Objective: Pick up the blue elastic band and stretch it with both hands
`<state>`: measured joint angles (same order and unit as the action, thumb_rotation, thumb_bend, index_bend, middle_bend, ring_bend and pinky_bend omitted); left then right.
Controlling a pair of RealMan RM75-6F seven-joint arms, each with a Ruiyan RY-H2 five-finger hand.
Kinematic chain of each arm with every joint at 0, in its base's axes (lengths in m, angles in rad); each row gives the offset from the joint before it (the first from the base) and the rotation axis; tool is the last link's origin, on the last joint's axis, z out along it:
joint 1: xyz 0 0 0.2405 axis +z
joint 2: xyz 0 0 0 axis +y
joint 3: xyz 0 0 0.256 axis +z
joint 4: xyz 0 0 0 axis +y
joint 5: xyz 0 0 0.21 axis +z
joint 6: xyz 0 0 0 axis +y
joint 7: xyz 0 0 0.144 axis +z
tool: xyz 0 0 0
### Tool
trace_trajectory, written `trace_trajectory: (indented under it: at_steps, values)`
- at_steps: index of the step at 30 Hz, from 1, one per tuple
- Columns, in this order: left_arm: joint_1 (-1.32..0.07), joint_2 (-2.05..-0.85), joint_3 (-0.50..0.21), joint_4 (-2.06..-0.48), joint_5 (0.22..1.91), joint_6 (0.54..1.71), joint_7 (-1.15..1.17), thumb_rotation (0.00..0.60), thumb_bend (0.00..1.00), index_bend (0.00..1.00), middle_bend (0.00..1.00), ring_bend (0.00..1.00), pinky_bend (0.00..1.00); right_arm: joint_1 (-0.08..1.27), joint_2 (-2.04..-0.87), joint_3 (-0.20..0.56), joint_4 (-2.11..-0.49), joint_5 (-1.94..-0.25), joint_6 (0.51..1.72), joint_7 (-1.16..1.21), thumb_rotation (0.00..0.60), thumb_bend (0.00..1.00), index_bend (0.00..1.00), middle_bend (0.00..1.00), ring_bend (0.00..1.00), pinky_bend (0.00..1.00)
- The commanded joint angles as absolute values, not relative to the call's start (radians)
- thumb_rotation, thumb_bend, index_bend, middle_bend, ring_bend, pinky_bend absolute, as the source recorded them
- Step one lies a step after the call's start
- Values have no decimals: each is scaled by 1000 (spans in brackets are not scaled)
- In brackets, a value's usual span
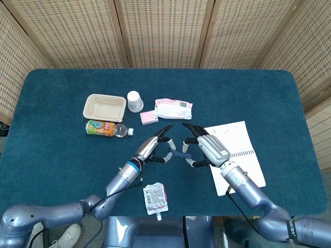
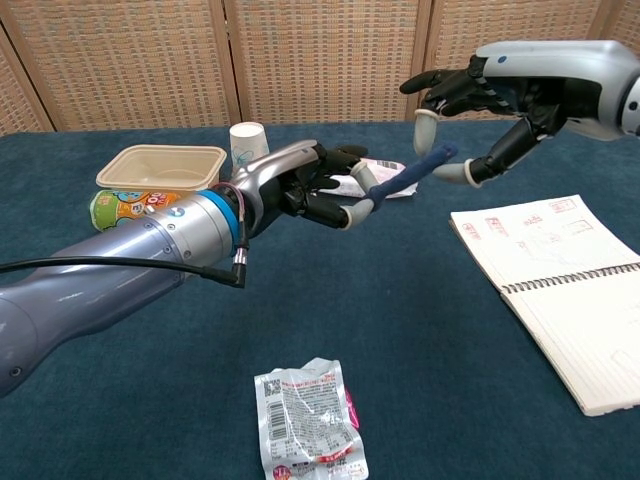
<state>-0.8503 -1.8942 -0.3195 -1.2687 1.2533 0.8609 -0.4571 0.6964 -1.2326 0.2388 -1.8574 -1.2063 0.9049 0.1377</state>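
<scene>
- The band (image 2: 405,179) is up off the worktop (image 1: 62,98), held at one end by the left hand (image 2: 312,185), whose fingers pinch it.
- Its long axis runs from that hand up and across toward the right hand (image 2: 480,105); the free end lies just at the right hand's fingertips.
- The right hand is nearer the free end. Its fingers are spread, thumb below and the rest above the tip, not closed on it; whether a fingertip touches the band, I cannot tell.
- Next move, I judge: close the right hand on that free end.
</scene>
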Motion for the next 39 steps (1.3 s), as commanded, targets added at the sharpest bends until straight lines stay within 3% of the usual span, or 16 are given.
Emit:
trace_trajectory:
  at_steps: [1, 17, 23, 27, 39]
  values:
    - [-854, -1899, -316, -1266, 1255, 857, -455, 600, 478, 703, 0, 0, 0, 697, -1234, 240, -1862, -1201, 906, 140, 600, 477, 546, 0, 0, 0]
    - [-853, -1891, -320, -1290, 1244, 860, -451, 600, 479, 703, 0, 0, 0, 703, -1233, 234, -1876, -1192, 907, 120, 600, 568, 604, 0, 0, 0]
    - [-854, -1889, -319, -1295, 1243, 860, -449, 600, 479, 703, 0, 0, 0, 705, -1235, 230, -1874, -1199, 913, 102, 600, 648, 676, 0, 0, 0]
    - [-853, -1888, -319, -1298, 1245, 864, -449, 600, 479, 703, 0, 0, 0, 703, -1235, 226, -1872, -1215, 926, 86, 600, 716, 778, 0, 0, 0]
    - [-843, -1870, -318, -1295, 1243, 882, -431, 600, 479, 719, 0, 0, 0, 684, -1232, 200, -1834, -1293, 982, 40, 600, 745, 869, 0, 0, 0]
